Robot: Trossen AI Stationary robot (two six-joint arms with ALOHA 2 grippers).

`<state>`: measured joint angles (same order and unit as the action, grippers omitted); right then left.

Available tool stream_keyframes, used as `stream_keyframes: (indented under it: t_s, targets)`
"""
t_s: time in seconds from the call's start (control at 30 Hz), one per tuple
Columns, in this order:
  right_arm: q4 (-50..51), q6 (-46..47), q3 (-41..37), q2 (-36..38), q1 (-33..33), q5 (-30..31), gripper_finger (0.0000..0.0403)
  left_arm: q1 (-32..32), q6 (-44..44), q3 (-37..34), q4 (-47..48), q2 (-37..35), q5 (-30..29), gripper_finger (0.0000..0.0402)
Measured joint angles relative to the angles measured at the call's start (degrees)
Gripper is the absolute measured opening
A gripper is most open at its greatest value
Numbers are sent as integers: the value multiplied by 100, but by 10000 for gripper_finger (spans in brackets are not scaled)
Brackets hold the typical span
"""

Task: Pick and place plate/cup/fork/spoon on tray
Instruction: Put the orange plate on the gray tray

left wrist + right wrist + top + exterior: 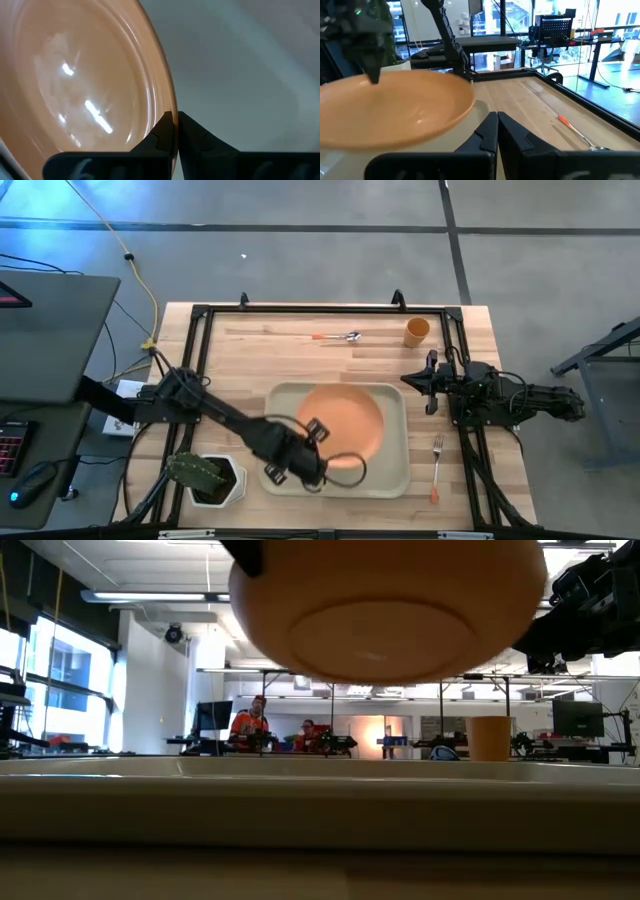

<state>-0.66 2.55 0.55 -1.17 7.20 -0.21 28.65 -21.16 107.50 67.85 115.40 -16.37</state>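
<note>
The orange plate hangs tilted above the beige tray; the low view shows its underside well above the tray's rim. My left gripper is shut on the plate's rim at its left near side. My right gripper is shut and empty, right of the tray's far right corner. The cup stands at the far right. The spoon lies beyond the tray. The fork lies right of the tray. My left gripper pinches the plate's rim between its two fingers, one on the upper face and one under it. The fingers come from the table's left near side, slanting down. The plate is lifted clear of the tray and tilted, as the right wrist view shows.
A white pot with a green plant stands left of the tray near the front edge. A black frame runs round the table top. Bare wood lies between the tray and the spoon.
</note>
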Motion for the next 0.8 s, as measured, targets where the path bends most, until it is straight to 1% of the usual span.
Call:
stream_keyframes:
  t_s: [0.13,0.37,0.5,0.67,0.8]
  targets:
    - [-1,0,-1,0,-2,0,0,174,444,0,-254,242,39,1]
    - [-1,0,0,0,-2,1,0,303,715,-2,-272,814,101,1]
    - [-1,0,-1,0,-2,0,0,314,805,-2,-448,1087,86,1]
    - [-1,0,0,0,-2,1,0,312,971,-7,-460,1260,186,3]
    - [-1,0,1,0,-2,2,0,310,1115,-5,-463,1267,213,21]
